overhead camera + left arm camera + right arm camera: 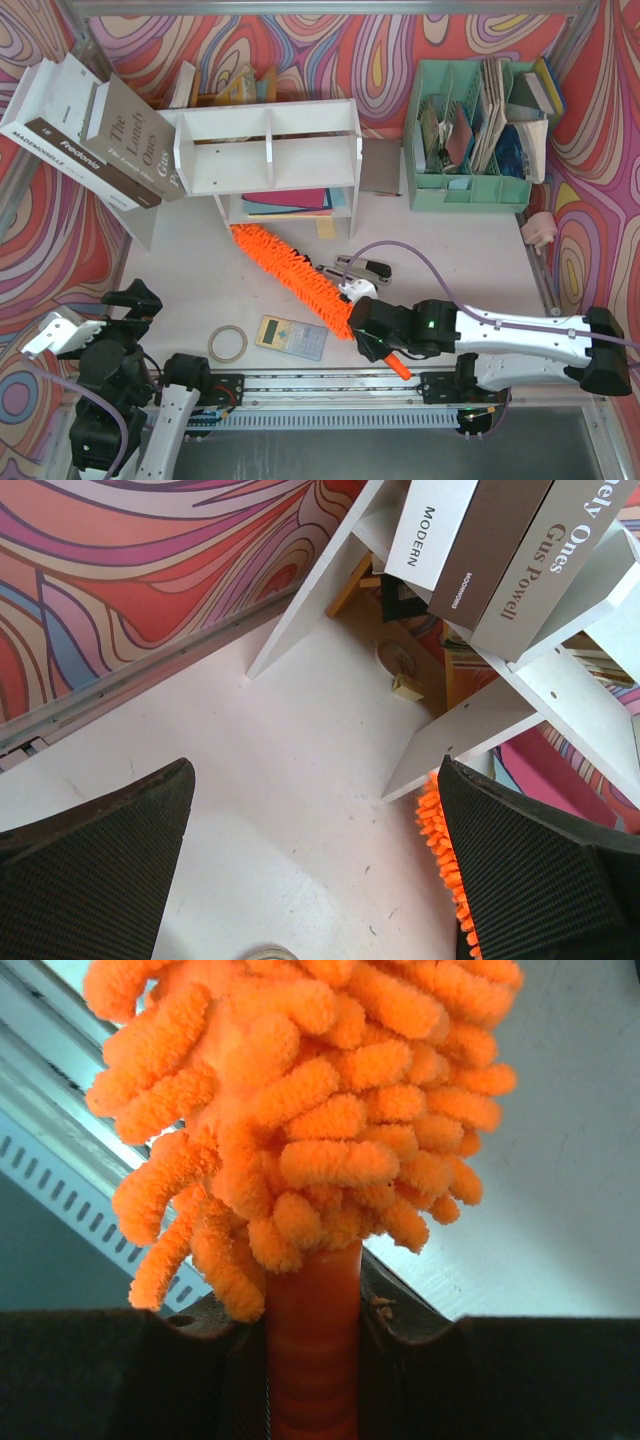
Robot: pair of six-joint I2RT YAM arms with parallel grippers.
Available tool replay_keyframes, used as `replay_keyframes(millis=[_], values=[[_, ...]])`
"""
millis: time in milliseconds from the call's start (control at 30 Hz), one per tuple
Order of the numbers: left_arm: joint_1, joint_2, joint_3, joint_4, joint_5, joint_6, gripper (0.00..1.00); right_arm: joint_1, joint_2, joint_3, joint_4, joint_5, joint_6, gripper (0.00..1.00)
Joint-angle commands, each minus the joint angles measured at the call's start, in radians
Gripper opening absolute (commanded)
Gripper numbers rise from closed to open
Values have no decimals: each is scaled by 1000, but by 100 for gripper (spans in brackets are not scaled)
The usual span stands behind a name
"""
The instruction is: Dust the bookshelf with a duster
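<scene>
The white bookshelf stands at the back middle of the table, and its boards also show in the left wrist view. The fluffy orange duster lies slanted across the table. Its tip reaches the front left corner of the shelf's lower tier. My right gripper is shut on the duster's orange handle, just below the fluffy head. The handle's end sticks out behind the gripper. At the near left, my left gripper is open and holds nothing. The duster's edge shows beside its right finger.
Large books stand on the shelf's left side. A mint-green file organizer stands at the back right. A stapler, a calculator and a tape roll lie near the duster.
</scene>
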Motion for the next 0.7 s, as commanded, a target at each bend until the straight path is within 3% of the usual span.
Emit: replay_keyframes(millis=[0,200,667], values=[[7,-13,-5,13,-9,19,99,-1,-40,-12,-44,89,75,0],[7,-12,-3,7,-10,15,98,-1,-50,-16,-18,105,93,0],[7,-12,-9,13,-8,17,98,8,171,42,261,55,68,0]])
